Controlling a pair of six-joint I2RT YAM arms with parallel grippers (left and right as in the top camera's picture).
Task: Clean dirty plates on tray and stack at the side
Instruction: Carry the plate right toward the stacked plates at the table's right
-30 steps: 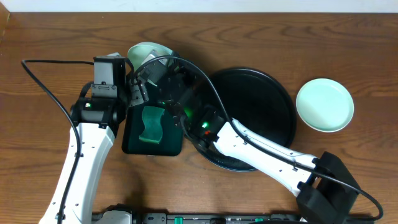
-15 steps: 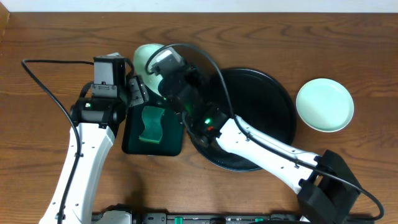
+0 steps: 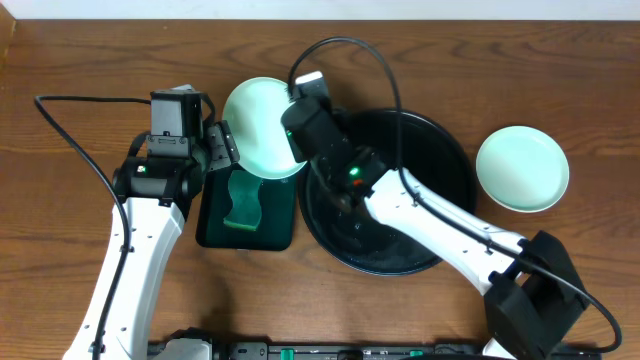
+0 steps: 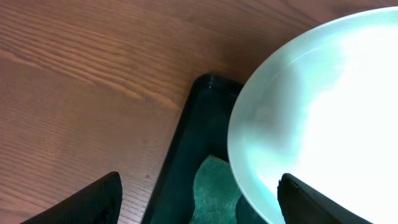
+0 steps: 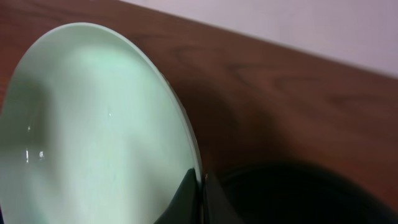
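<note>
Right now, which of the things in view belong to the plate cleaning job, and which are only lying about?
Job: pale mint plate pinched at its rim by the right fingers; second plate set down to the right; round black tray; probably the green sponge in its rectangular green tray.
Lying about: wooden table.

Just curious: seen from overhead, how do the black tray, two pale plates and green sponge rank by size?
1. Black tray
2. Held plate and right plate: alike; held one may be nearer camera
3. Green sponge

Held plate [image 3: 258, 130] hangs over green tray [image 3: 212, 222]; R arm [image 3: 430, 225] crosses black tray [image 3: 450, 160].
</note>
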